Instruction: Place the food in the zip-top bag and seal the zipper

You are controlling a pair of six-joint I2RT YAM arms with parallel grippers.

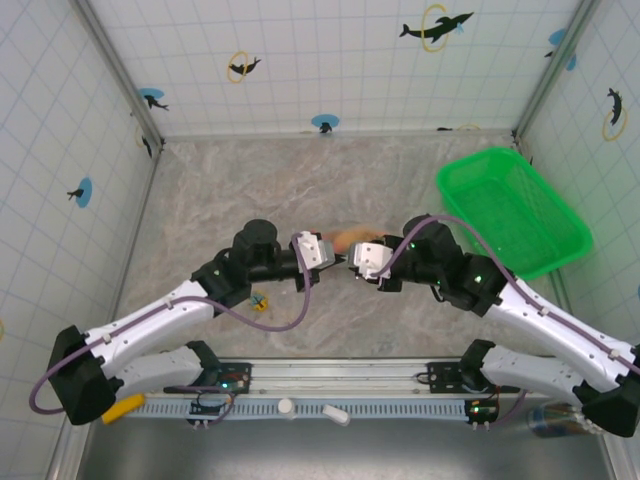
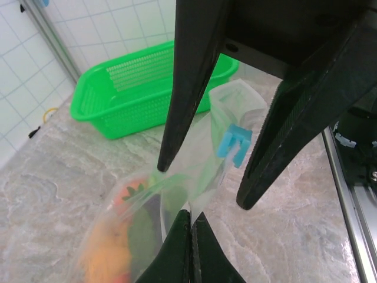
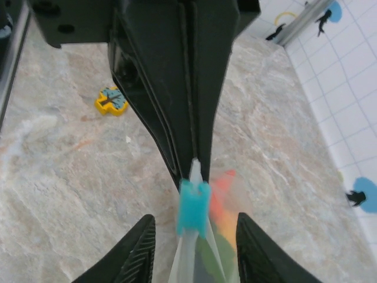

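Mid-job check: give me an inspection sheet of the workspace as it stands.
Surface: marbled table, nothing spilled seen.
Job's things: zip-top bag lifted between the arms, food inside; blue zipper tab on its mouth edge.
Clutter: green basket far right; yellow-blue trinket beside the left arm.
Grippers: left gripper shut on the bag's mouth edge; right gripper open, astride the tab.
Cables: purple cables looped along both arms.
Surroundings: tiled walls with dolphin stickers.

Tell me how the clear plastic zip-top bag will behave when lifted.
Likely floppy: the clear plastic zip-top bag folds and sags beyond the shut left gripper. It probably hangs bottom-heavy, since the colourful toy food bunches at one end.
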